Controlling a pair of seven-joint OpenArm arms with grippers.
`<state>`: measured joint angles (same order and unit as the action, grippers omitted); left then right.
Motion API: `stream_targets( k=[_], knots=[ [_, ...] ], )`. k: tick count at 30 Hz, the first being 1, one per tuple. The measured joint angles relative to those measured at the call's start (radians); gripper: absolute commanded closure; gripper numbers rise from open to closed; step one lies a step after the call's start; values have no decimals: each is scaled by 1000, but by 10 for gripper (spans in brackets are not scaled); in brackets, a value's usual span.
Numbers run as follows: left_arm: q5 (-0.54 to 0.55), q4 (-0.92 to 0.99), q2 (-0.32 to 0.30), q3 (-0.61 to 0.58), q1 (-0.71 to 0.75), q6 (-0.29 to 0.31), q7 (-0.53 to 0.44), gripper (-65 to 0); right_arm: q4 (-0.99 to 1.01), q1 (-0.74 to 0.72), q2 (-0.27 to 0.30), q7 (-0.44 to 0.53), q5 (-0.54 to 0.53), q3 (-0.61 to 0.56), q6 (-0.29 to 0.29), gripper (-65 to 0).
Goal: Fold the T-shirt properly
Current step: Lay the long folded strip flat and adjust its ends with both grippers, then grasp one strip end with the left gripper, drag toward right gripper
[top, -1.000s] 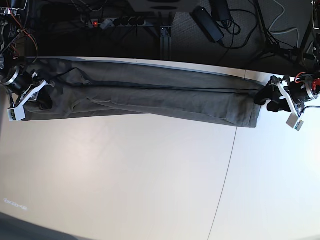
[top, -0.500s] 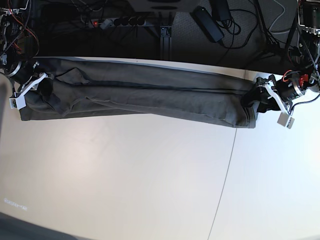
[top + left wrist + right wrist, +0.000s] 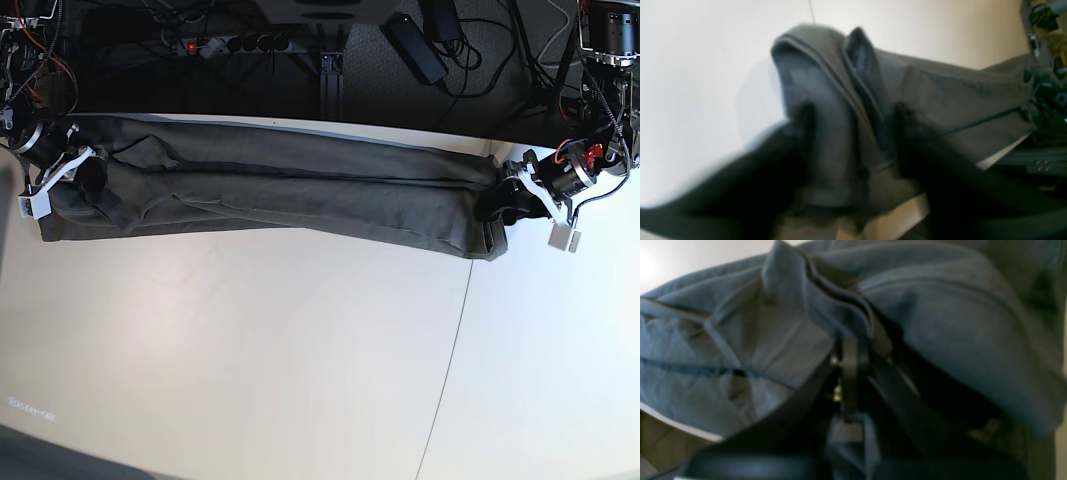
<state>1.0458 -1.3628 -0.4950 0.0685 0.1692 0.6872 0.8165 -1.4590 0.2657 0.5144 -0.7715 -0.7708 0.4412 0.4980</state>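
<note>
From my base view the T-shirt (image 3: 280,190) a long band along the table's (image 3: 250,350) far edge, left pincer (image 3: 853,140) closing on its bunched end, right pincer (image 3: 853,350) clamped on a fold, wrist views blurred, my fingertips buried in cloth.

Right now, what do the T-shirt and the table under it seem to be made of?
The T-shirt looks like soft matte knit cloth, probably cotton: it creases, drapes in layers and shows stitched hems in the left wrist view. The table looks like a smooth, hard white board, perhaps laminate, with faint sheen and one thin seam.
</note>
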Motion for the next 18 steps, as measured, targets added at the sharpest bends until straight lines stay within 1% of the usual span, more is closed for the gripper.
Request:
stream_targets(
  k=[1, 3, 7, 11, 14, 18],
  knots=[
    [-7, 2, 2, -1, 2, 0, 1, 0, 0, 0, 0, 0, 0, 0, 0, 0],
    [-21, 2, 2, -1, 2, 0, -10, 0, 0, -3, 0, 0, -2, 0, 0, 0],
    [-98, 2, 2, -2, -6, 2, -58, 0, 0, -34, 0, -3, -19, 0, 0, 0],
    [-168, 2, 2, -4, -57, 2, -47, 0, -2, -88, 0, -12, -52, 0, 0, 0],
    [-225, 5, 2, -4, -107, 3, -36, 0, -5, -127, 0, -58, -94, 0, 0, 0],
    [-272, 15, -6, -5, -189, 3, -40, 0, -5, -151, 0, -64, -123, 0, 0, 0]
  ],
)
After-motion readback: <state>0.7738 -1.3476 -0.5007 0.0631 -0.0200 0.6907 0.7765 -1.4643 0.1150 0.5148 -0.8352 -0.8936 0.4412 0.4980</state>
